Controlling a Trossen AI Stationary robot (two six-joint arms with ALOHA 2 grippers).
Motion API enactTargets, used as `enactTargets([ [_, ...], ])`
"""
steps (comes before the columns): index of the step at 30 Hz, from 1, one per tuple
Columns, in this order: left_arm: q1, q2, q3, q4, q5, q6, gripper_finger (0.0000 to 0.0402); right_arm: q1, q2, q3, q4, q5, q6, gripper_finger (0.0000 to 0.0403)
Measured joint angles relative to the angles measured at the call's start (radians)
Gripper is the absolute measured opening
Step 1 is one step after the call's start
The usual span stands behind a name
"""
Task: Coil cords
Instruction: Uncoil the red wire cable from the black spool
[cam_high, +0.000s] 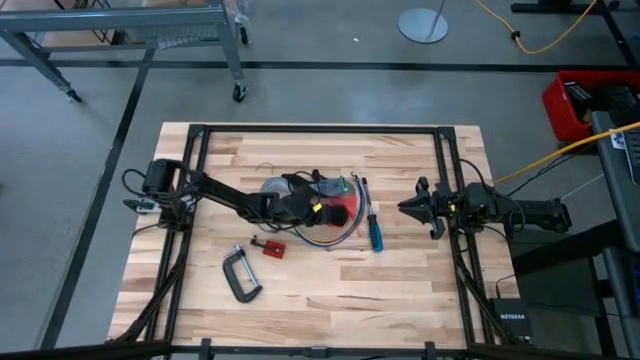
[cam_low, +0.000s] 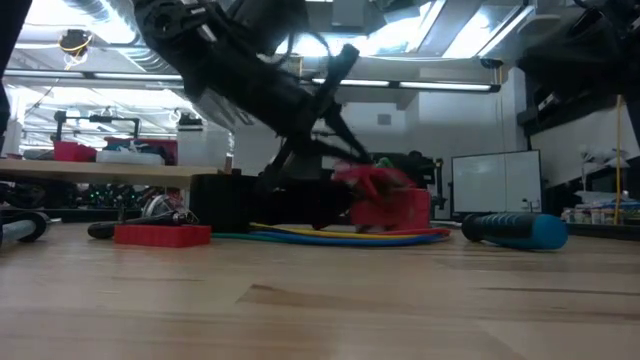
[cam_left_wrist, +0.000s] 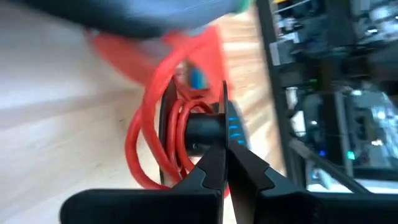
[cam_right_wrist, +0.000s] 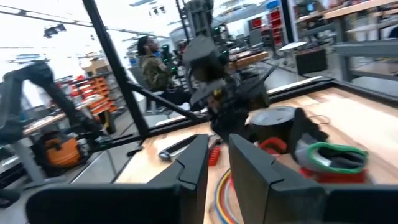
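A black spool wound with red cord (cam_high: 345, 207) is held up over the table's middle; in the left wrist view its red loops (cam_left_wrist: 177, 130) sit just past my fingers. A longer cord with yellow, green and blue strands (cam_high: 322, 237) lies curved on the table below it, and also shows in the low view (cam_low: 330, 236). My left gripper (cam_high: 318, 208) is at the red loops, fingers shut (cam_left_wrist: 222, 163). My right gripper (cam_high: 408, 207) hangs open and empty toward the table's right side, pointing at the cords. My left gripper is shut at the red cord's loops, where the black spool's thin rim and red turns (cam_left_wrist: 186, 149) run up to the fingertips. The fingers come slanting down from the table's left. The fingertips hide the place of contact. The loops are held above the table.
A grey tape roll (cam_high: 275, 187) lies just left of the cords, and a blue-handled screwdriver (cam_high: 374, 232) just right of them. A small red block (cam_high: 268, 246) and a metal C-clamp (cam_high: 240, 275) lie nearer the front. A dark frame (cam_high: 320, 130) rims the table.
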Motion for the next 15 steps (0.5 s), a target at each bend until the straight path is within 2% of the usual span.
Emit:
enactTargets([
  [5,0.000,-0.084,0.000,0.010,0.000,0.128,0.0001,0.000,0.000,0.000,0.003,-0.034,0.000,0.0069],
  [8,0.000,-0.157,0.000,0.012,-0.021,0.301,0.0000,0.000,0.000,0.000,0.004,-0.044,0.000,0.0069],
  [10,0.000,-0.205,0.000,0.015,-0.062,0.492,0.0000,0.000,0.000,0.000,0.008,-0.048,0.000,0.0069],
  [13,-0.009,-0.278,0.001,0.035,-0.131,0.901,0.0000,0.000,0.002,0.000,0.031,-0.042,0.000,0.0069],
  [15,-0.022,-0.309,0.001,0.092,-0.210,1.105,0.0000,0.000,0.010,0.000,0.064,-0.042,0.000,0.0069],
])
